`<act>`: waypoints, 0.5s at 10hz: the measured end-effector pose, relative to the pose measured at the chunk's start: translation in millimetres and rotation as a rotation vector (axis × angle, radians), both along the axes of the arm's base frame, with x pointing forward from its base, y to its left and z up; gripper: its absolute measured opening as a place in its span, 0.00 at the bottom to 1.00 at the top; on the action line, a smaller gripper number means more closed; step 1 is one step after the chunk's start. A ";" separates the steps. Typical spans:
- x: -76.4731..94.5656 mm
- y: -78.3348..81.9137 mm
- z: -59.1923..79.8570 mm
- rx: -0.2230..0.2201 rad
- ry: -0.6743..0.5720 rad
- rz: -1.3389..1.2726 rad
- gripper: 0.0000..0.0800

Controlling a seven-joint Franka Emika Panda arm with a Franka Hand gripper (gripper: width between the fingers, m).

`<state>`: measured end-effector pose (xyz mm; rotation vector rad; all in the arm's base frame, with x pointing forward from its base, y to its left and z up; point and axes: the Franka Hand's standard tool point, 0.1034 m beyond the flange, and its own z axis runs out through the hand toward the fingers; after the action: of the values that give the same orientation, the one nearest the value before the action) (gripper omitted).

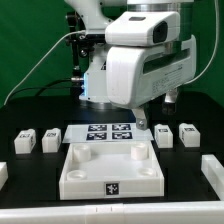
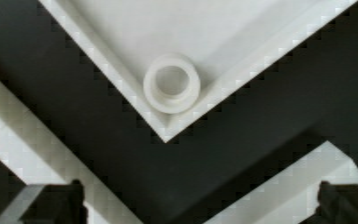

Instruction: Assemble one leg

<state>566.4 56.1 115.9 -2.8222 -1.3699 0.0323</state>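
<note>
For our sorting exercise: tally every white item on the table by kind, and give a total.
Legs: 4
Large tray-like piece with corner sockets: 1
Marker board: 1
White pieces cut off at the exterior view's edges: 2
Total: 8

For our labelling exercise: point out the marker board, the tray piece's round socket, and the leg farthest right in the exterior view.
marker board (image 1: pixel 108 133): exterior view, middle of its tagged face.
round socket (image 2: pixel 172 82): wrist view, its centre.
leg (image 1: pixel 188 134): exterior view, its top face.
</note>
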 end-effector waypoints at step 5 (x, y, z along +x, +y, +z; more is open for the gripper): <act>-0.2 0.0 -0.5 0.001 0.001 0.039 0.81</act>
<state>566.2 56.0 115.4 -2.7939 -1.4247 0.0333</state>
